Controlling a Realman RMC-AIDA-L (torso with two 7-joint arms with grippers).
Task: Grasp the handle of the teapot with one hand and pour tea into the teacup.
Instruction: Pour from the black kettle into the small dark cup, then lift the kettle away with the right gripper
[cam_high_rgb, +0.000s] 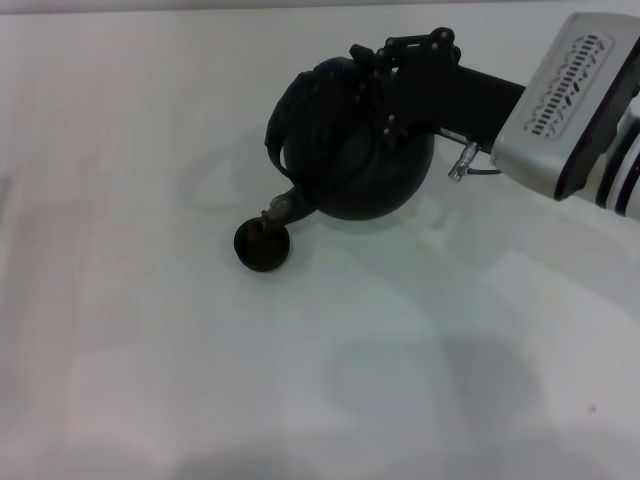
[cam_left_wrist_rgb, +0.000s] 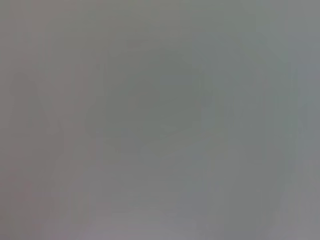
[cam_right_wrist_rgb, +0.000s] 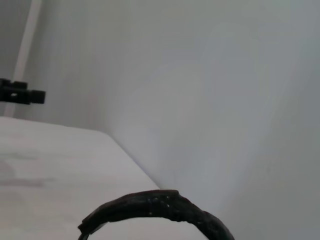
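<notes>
A large round black teapot (cam_high_rgb: 350, 150) is tilted toward the robot's left above a white table (cam_high_rgb: 150, 350), its short spout (cam_high_rgb: 283, 207) dipping over the rim of a small dark teacup (cam_high_rgb: 262, 246) just beside it. The right gripper (cam_high_rgb: 375, 75) reaches in from the right, closed around the arched handle (cam_right_wrist_rgb: 160, 207) on top. The left gripper is out of sight.

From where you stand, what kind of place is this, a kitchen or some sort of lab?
Probably a lab or test bench rather than a kitchen. The white table is bare apart from a black teapot and small teacup, the wall behind is blank, and the right gripper grips the handle.
</notes>
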